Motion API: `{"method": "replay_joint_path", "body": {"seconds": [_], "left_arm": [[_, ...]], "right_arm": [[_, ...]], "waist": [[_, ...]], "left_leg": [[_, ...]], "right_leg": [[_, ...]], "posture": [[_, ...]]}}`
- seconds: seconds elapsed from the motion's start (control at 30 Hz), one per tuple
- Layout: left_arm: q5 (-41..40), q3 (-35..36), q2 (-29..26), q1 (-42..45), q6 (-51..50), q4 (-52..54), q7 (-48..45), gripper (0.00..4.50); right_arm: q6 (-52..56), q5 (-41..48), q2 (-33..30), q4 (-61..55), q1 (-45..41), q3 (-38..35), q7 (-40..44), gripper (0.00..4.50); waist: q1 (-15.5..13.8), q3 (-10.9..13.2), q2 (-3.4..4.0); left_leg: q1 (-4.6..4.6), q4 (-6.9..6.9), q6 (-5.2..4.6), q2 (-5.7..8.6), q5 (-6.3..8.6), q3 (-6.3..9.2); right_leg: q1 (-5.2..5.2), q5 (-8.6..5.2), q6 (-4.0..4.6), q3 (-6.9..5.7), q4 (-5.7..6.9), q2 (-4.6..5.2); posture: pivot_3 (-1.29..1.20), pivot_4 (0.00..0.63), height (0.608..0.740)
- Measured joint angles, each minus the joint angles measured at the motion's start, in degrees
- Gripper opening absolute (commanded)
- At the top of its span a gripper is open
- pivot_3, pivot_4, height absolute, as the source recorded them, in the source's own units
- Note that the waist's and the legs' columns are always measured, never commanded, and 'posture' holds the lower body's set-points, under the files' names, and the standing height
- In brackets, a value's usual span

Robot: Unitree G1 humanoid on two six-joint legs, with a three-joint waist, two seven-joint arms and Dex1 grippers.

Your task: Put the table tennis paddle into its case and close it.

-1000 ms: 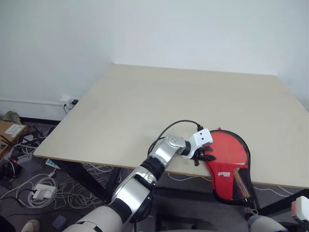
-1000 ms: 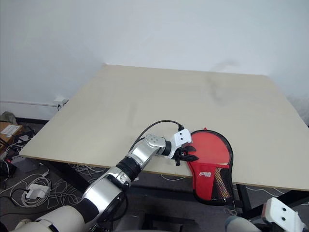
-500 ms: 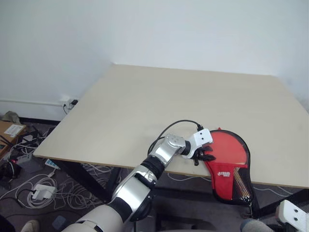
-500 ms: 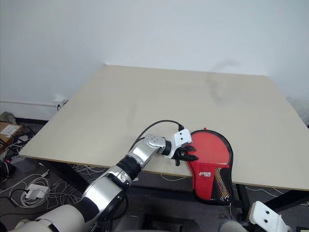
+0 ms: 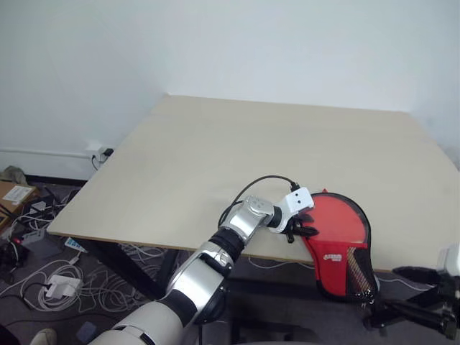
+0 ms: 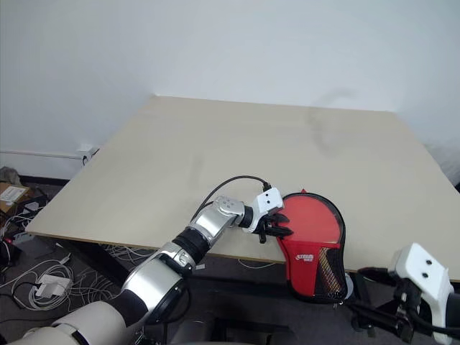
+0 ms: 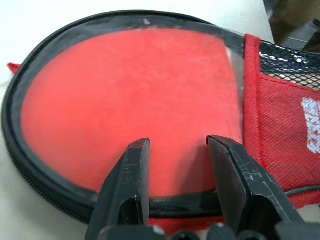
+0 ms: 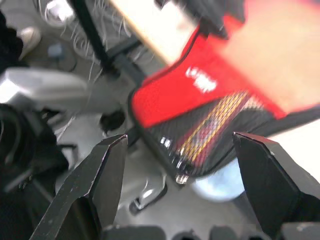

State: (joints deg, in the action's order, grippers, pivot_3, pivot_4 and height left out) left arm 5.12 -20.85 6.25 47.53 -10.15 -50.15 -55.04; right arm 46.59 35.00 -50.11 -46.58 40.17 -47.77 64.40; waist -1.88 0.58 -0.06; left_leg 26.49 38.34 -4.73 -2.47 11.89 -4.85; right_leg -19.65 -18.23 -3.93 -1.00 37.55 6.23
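Observation:
The red case with black edging lies at the table's near right edge, its mesh handle part hanging over the edge. The table tennis paddle's wooden handle shows through the mesh; I cannot tell its blade from the red of the case. My left gripper rests at the case's left rim. In the left wrist view its fingers stand apart over the black zip edge, with nothing pinched between them. My right gripper hangs below the table edge, just right of the handle part, jaws wide open.
The beige table runs back to a white wall. Cables and power strips lie on the floor to the left. The table's black frame and legs run under the near edge.
My right gripper has risen into view at the lower right, beside the hanging handle part, and its fingers have spread open. The left gripper and the case have stayed put.

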Motion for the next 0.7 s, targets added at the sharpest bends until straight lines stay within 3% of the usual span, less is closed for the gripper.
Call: {"method": "replay_joint_path", "body": {"seconds": [0.17, 0.3, 0.43, 0.7], "left_arm": [[-1.6, 1.4, -4.7, -0.1, -0.8, 4.2, -2.5, 1.87], [-4.4, 4.8, -11.4, 0.7, -5.7, 14.2, -4.9, 1.87], [-6.0, 6.7, -18.6, 0.4, -8.4, 20.5, -6.9, 1.87], [-5.9, 8.9, -32.5, -12.3, -14.7, 26.6, -5.9, 1.87]], "right_arm": [[2.6, 1.5, 2.0, 3.2, -11.6, 5.9, -9.2, 3.62], [2.8, -1.2, 7.3, 9.7, -20.9, 16.2, -18.8, 3.62], [2.0, -2.0, 9.6, 14.4, -26.1, 21.4, -22.4, 3.62], [-0.7, -4.3, 15.5, 23.4, -32.9, 28.8, -27.9, 3.62]], "waist": [[1.0, 0.0, 0.02], [1.5, 0.1, 0.18], [1.5, 0.1, 0.31], [1.7, 0.1, 0.38]], "left_leg": [[0.0, -0.01, 0.02, -0.01, -0.02, -0.08], [0.03, -0.05, 0.05, 0.0, -0.06, -0.13], [0.0, -0.05, -0.12, 0.05, -0.17, -0.15], [0.0, -0.1, 0.2, 0.0, -0.28, -0.17]], "right_leg": [[-0.1, 0.02, 0.01, 0.06, 0.08, -0.09], [-0.17, 0.03, 0.01, 0.12, 0.14, -0.09], [-0.15, 0.04, -0.01, 0.16, 0.18, -0.12], [-0.2, 0.05, -0.02, 0.16, 0.28, -0.18]], "posture": [[0.0, 0.0, 0.715], [0.0, 0.0, 0.715], [0.0, 0.0, 0.715], [0.0, 0.0, 0.715]]}}
